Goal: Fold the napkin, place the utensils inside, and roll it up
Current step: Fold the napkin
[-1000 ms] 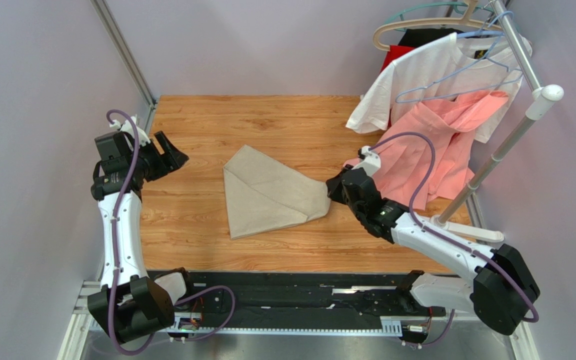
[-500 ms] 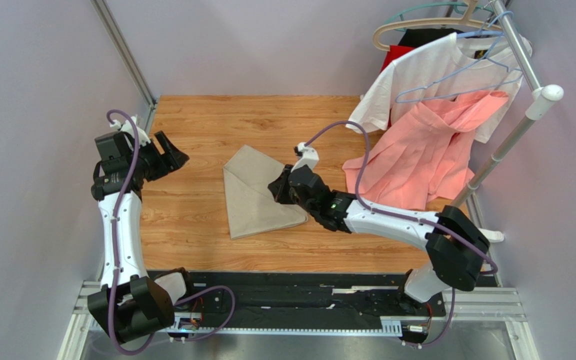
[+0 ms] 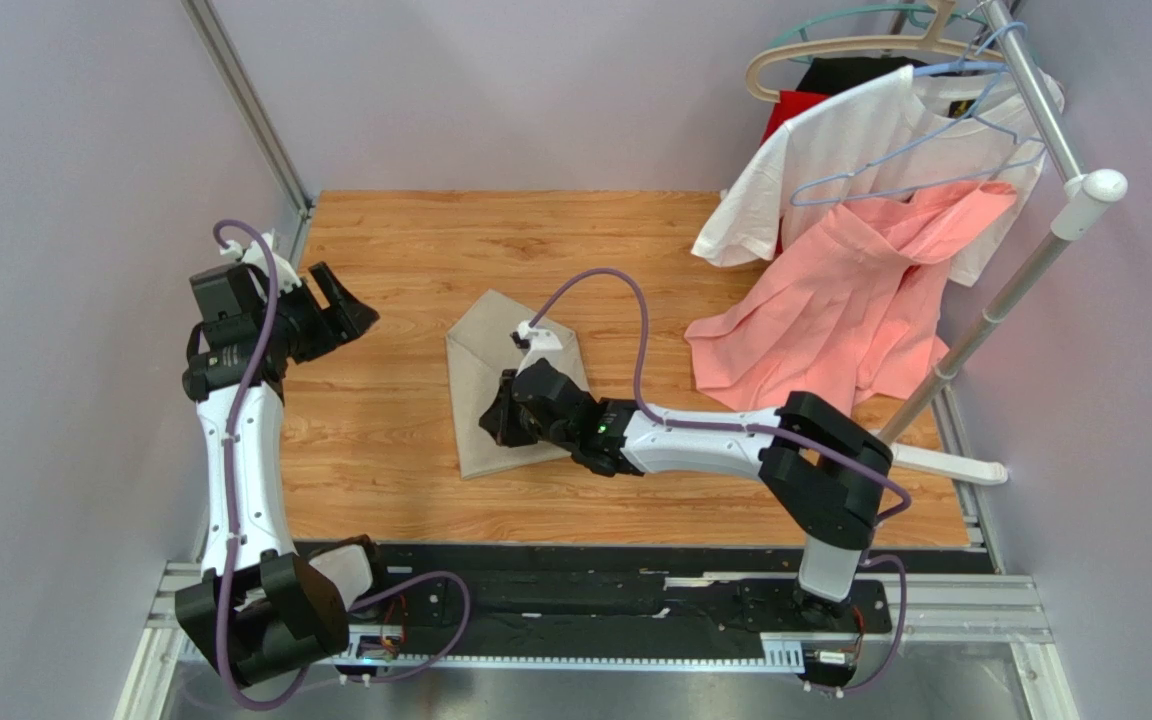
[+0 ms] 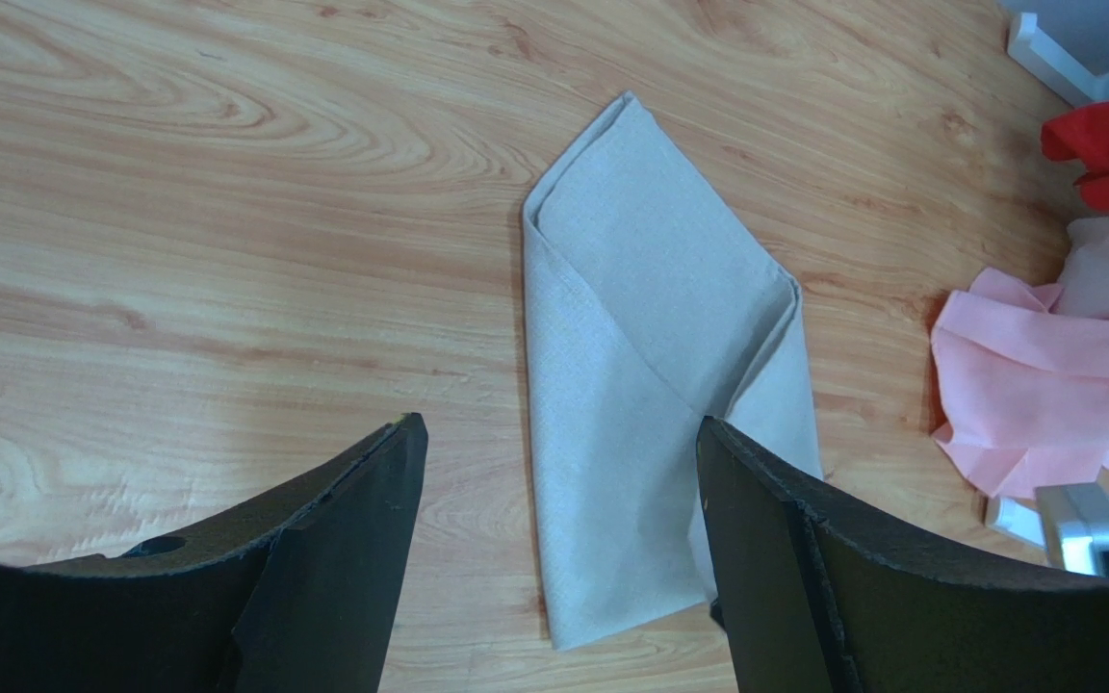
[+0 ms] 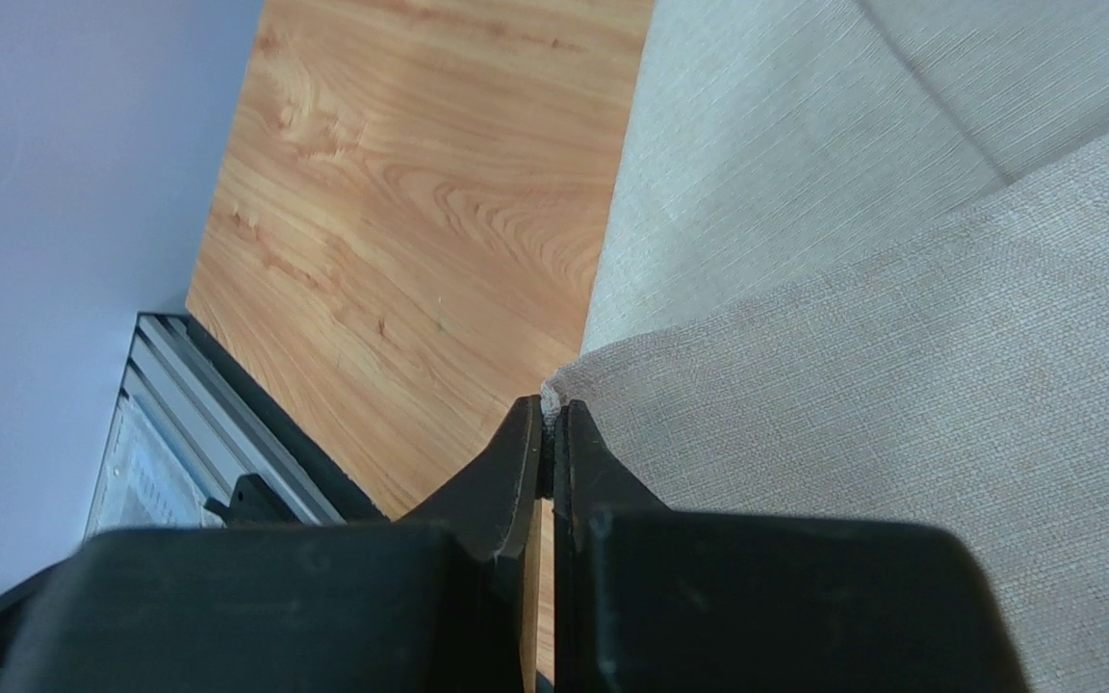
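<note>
Right tool (image 5: 546,422) was pinched shut on a corner of the plain beige-tan cloth napkin (image 3: 477,360), which lay doubled over itself mid-way across the wooden desk (image 3: 387,240). Left tool (image 4: 558,433) stood wide and idle. The fold was judged unfinished; no utensils were in view, and filling and rolling were outstanding.

Your napkin (image 3: 477,360) lies folded on the tabletop (image 3: 387,435), just left of centre, its point toward the far edge. Your right arm reaches across from the near right corner and lies over the napkin's right half. The right claw (image 3: 489,425) sits at the cloth's near left edge, pinched on a corner of the upper layer, with the lower layer under it. Your left claw (image 3: 349,312) hangs at the tabletop's left edge, well apart from the napkin and facing it, jaws spread. At far right a rack (image 3: 1048,255) carries a T-shirt (image 3: 838,150). A garment (image 3: 853,300) hangs before it, its hem on the tabletop well right of the napkin.
</note>
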Controlling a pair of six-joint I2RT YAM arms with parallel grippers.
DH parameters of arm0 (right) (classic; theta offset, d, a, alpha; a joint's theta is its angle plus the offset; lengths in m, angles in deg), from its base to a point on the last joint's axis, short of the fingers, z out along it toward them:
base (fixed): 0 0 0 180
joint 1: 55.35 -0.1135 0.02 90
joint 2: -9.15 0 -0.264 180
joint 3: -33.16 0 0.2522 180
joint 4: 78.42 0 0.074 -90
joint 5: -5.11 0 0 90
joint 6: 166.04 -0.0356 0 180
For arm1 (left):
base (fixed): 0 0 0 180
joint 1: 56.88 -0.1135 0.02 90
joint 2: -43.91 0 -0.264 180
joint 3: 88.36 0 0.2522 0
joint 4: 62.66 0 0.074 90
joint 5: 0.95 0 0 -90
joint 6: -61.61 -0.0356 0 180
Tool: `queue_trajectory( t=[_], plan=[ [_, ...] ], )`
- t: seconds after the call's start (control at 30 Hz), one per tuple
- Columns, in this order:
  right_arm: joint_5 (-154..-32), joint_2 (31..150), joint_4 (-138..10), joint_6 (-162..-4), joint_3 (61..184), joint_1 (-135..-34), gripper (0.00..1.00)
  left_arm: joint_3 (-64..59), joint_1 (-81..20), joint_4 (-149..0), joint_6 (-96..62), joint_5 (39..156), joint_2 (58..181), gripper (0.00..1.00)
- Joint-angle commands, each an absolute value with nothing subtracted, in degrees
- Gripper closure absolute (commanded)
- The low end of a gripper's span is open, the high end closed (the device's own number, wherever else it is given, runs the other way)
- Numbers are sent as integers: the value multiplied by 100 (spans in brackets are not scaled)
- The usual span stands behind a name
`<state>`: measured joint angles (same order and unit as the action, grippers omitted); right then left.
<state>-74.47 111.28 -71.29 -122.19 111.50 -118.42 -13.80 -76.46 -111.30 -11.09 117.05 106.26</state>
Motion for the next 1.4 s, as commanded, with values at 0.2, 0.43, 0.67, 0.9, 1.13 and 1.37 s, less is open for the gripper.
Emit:
queue_trajectory(
  t=[0.2, 0.43, 0.67, 0.9, 1.13, 1.37],
  plan=[
    [-7803, 11594, -7705, -12350, 11477, -12056, 100, -1378, -7622, -10965, -1037, 11814, 10544, 22],
    [-7751, 11945, -7801, -12359, 11574, -12135, 100, -1378, -7622, -10965, -1037, 11831, 10579, 22],
    [-7610, 12235, -7872, -12367, 11609, -12180, 100, -1387, -7613, -10965, -1037, 11840, 10614, 22],
    [-7732, 12350, -7863, -12367, 11662, -12197, 95, -1387, -7613, -10965, -1037, 11849, 10631, 22],
    [-7935, 12105, -7767, -12113, 11741, -12206, 40, -1387, -7525, -10974, -1046, 11787, 10702, 22],
    [-7469, 10752, -7056, -11358, 11171, -12049, 29, -1378, -7034, -11114, -1160, 11271, 10719, 22]
  ],
)
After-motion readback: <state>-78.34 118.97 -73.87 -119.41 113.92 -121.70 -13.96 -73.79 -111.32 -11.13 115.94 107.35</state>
